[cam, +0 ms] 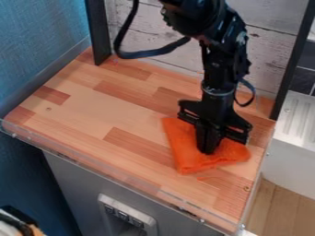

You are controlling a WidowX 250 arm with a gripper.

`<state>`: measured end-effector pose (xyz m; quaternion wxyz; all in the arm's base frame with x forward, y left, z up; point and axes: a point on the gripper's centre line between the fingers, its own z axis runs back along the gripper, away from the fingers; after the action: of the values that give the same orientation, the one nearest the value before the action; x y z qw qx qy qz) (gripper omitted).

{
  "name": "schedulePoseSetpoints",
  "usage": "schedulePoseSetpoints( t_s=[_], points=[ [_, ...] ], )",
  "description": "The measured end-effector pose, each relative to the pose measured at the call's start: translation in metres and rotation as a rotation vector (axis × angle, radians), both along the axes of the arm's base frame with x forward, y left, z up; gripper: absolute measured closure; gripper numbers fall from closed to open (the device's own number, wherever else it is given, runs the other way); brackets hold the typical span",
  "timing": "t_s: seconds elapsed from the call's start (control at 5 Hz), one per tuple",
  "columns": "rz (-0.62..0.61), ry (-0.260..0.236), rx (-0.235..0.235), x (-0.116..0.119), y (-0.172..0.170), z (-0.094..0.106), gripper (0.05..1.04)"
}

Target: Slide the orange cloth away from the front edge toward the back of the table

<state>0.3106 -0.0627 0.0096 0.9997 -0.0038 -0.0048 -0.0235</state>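
The black gripper (208, 150) points down over the right part of the wooden counter, its tips low against an orange cloth (192, 156). The cloth lies on the counter, somewhat crumpled and bunched at its right side, with its left part flatter. Part of the cloth behind and under the gripper is hidden. How the fingertips stand to each other, and if any fabric is between them, cannot be made out.
The wooden counter (92, 110) has a clear raised lip along its front edge. Dark upright posts (97, 32) stand at its back corners before a whitish plank wall. A white ridged unit (298, 120) stands to the right, a blue wall to the left.
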Motion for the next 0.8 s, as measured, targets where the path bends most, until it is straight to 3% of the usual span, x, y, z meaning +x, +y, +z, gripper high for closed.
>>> schedulePoseSetpoints(
  t_s=[0.2,0.4,0.6,0.8],
  points=[
    [0.014,0.017,0.001,0.008,0.008,0.001,0.993],
    [0.026,0.026,0.001,0.015,0.014,0.01,0.84],
    [0.034,0.062,0.005,0.011,0.03,0.018,0.591],
    [0.042,0.047,0.001,0.009,0.056,0.042,0.3]
  ],
)
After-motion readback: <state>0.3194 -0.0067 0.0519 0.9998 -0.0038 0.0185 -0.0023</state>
